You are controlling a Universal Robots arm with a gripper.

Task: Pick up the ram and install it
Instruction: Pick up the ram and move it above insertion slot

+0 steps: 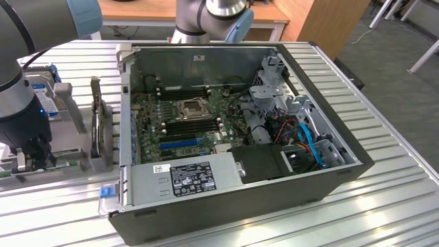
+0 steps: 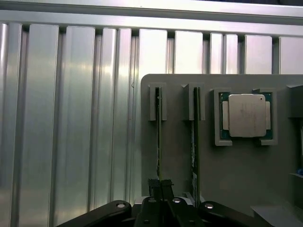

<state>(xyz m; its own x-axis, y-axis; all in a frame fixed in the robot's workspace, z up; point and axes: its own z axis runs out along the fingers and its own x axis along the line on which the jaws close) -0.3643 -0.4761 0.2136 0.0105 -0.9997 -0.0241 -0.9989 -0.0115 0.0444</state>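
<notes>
In the wrist view the ram (image 2: 158,142) stands on edge, a thin green stick in a slot of the grey holder (image 2: 175,142). My gripper (image 2: 160,185) is down over its near end, and its two dark fingers are shut against the stick's faces. A second stick (image 2: 194,137) stands in the neighbouring slot, untouched. In the exterior view my gripper (image 1: 33,160) hangs low over the holder (image 1: 65,167) at that view's left, outside the open computer case (image 1: 240,206).
A processor chip (image 2: 246,115) lies in a pocket of the holder beside the sticks. Inside the case the motherboard (image 1: 147,110) shows long black slots (image 1: 193,123) and a blue slot (image 1: 180,143). The power supply (image 1: 188,177) fills the case's near side. All of it rests on a ribbed metal table (image 1: 384,206).
</notes>
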